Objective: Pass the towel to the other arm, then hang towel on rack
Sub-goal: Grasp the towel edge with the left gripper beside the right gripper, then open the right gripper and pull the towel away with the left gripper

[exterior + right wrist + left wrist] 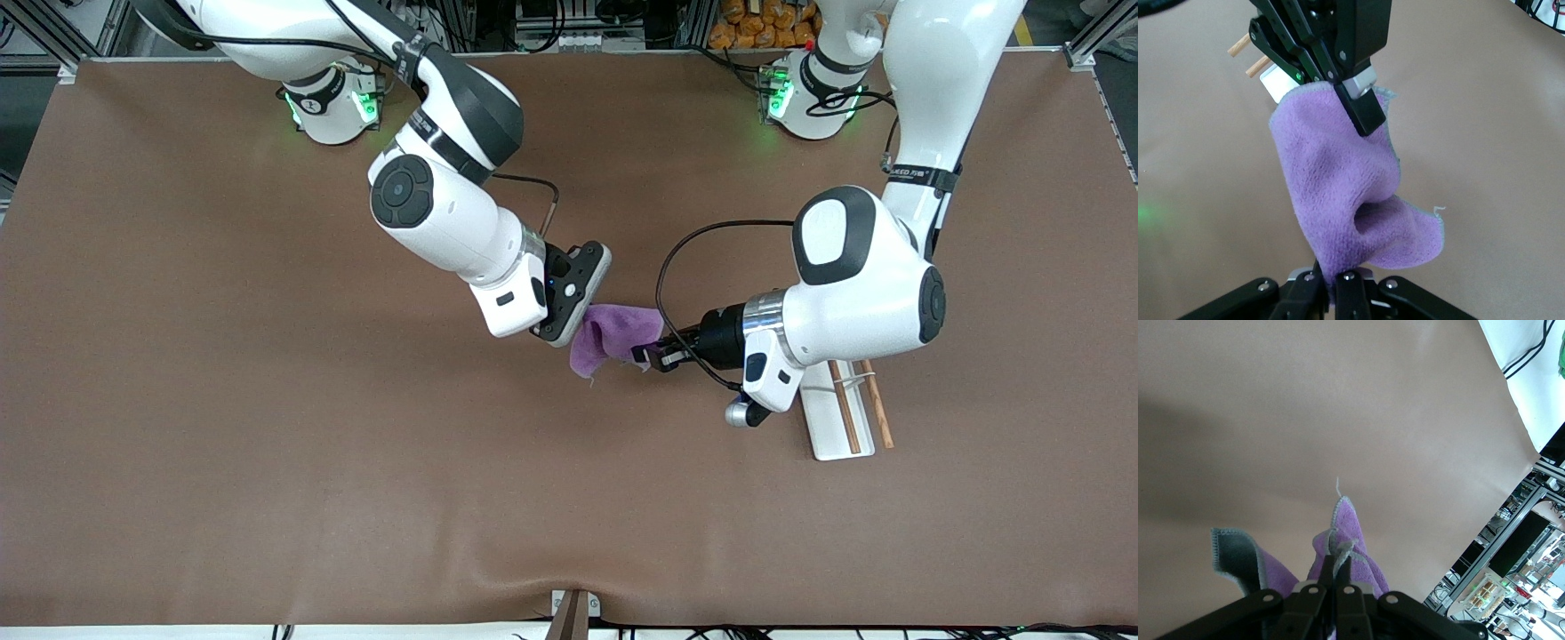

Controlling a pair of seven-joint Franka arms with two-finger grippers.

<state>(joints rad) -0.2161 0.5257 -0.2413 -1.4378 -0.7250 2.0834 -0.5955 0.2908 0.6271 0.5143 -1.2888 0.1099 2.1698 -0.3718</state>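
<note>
My arms are showing glossy white shells with dark grey joint caps, black cables are looping past my wrists, and green lights are glowing at my bases.

A wide tabletop covered in a brown mat fills the space in front of me, its cover rippling slightly at the edge nearest the front camera. The rack sits directly on it toward the left arm's end: a white tray base carrying two thin wooden rods, partly hidden under the left arm. The two arm bases stand along the edge farthest from that camera.
</note>
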